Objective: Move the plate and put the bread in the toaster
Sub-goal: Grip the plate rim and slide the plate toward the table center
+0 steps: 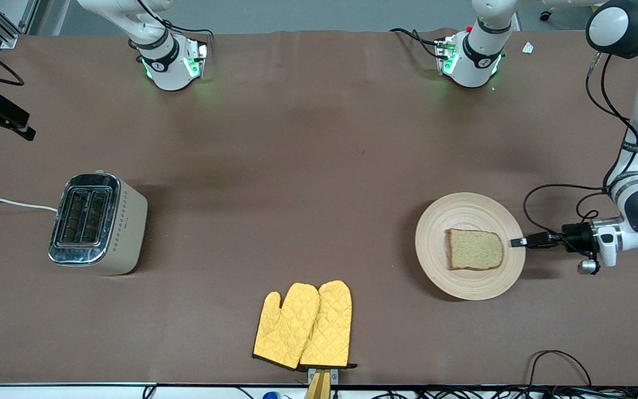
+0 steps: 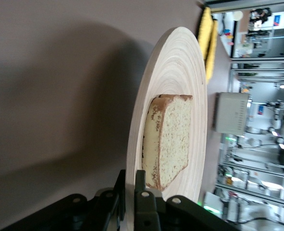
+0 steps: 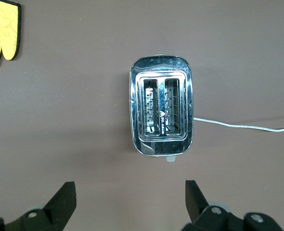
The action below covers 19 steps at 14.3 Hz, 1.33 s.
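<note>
Plate (image 1: 469, 245) of stiff, light wood is held above the desk (image 1: 297, 166) near the left arm's end, carrying soft bread (image 1: 475, 250). Left gripper (image 1: 518, 242) is clamped on its rim, a good hold. Right gripper (image 3: 131, 202), fingers apart, hovers over the toaster (image 1: 97, 223).

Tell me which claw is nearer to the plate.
Left. The left claw grips the rim of the plate at the left arm's end. The right claw hangs open high above the toaster.
</note>
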Tool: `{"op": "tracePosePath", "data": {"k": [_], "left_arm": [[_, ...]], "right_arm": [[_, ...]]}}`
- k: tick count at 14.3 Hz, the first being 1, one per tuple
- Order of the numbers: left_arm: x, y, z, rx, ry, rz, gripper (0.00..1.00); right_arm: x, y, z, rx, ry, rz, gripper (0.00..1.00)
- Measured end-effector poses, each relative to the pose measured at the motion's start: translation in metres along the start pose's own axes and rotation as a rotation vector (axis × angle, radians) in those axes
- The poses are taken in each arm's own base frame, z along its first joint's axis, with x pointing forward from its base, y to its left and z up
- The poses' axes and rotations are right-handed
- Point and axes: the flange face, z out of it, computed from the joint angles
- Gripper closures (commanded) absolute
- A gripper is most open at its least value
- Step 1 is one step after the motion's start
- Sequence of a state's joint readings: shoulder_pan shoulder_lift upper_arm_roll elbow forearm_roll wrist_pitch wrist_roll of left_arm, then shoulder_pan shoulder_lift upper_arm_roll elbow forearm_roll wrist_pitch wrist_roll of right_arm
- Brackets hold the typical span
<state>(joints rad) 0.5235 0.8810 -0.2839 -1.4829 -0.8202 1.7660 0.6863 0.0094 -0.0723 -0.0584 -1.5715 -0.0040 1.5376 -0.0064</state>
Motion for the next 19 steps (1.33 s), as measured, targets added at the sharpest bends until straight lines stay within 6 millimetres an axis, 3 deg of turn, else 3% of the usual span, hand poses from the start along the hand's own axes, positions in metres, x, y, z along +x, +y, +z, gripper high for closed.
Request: {"op": "tracePosePath", "data": {"k": [5,7,9,13,15,17,19], "left_arm": [[0.029,0.103,0.061,-0.038,-0.038,-0.003,1.0],[0.037,0.132,0.106,-0.02,-0.044,0.028,1.0],[0.037,0.158,0.166,0.012,-0.057,0.059,1.0],[0.01,0.189,0.298,0.032,0.012,0.02,1.0],[-0.013,0.2,0.349,0.042,-0.005,0.009,1.0],[-0.028,0.202,0.379,0.043,-0.032,0.0,1.0],[-0.035,0.195,0.393,0.032,-0.022,-0.006,1.0]], "right_arm": [[0.0,0.0,0.0,0.0,0.0,0.0,0.0],[0.0,0.0,0.0,0.0,0.0,0.0,0.0],[0.0,0.001,0.0,0.0,-0.001,0.001,0.0],[0.0,0.001,0.001,0.0,-0.003,0.003,0.0],[0.0,0.002,0.003,0.0,-0.007,0.003,0.0],[0.0,0.002,0.004,0.0,-0.009,0.004,0.0],[0.0,0.002,0.005,0.0,-0.01,0.004,0.0]]}}
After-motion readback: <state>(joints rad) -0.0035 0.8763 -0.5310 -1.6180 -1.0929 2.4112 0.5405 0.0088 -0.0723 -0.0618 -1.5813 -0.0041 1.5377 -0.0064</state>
